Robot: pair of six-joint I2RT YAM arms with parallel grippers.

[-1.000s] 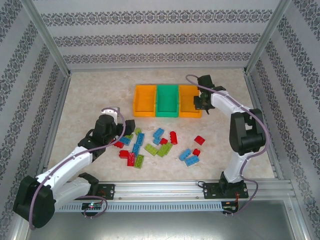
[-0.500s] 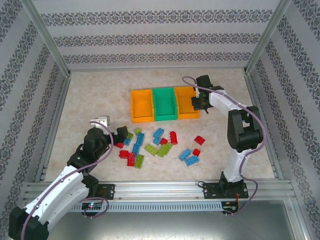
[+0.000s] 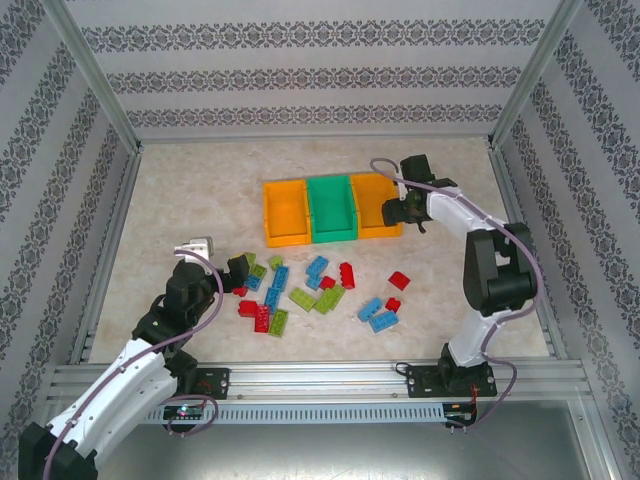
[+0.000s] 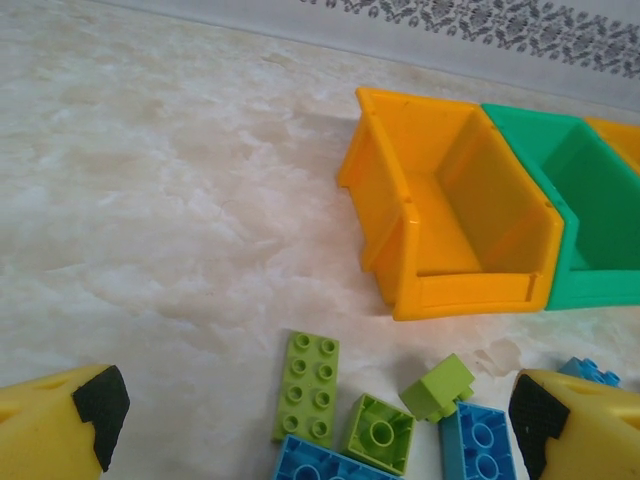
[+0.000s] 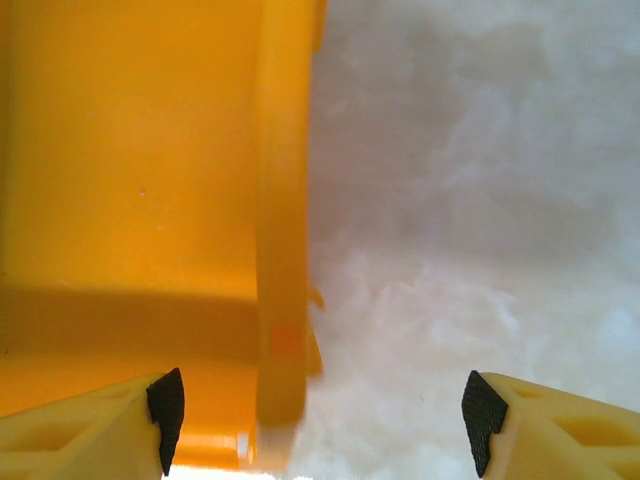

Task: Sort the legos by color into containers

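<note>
Sorting looks barely begun, if at all. The legos lie loose on the table in a scatter between the two arms, reds, blues and limes mixed, all on the near side of the containers. From overhead I can pick out no brick in any of the three. The left wrist view gives the left orange bin a bare floor. What I see of the green bin is bare too, though its right end runs out of that view. The left gripper hangs well above the table at the left edge of the pile, jaws spread wide and holding nothing. A long lime brick sits between its fingers, with a square lime one and two blue ones just beside it. The right gripper is up at the right orange bin, jaws parted to either side of the bin's right wall and carrying no brick. The wall is blurred there, so I cannot tell whether either pad touches it. My read is that every brick has yet to be binned, and the lime one under the left jaws looks the handiest first pick.
</note>
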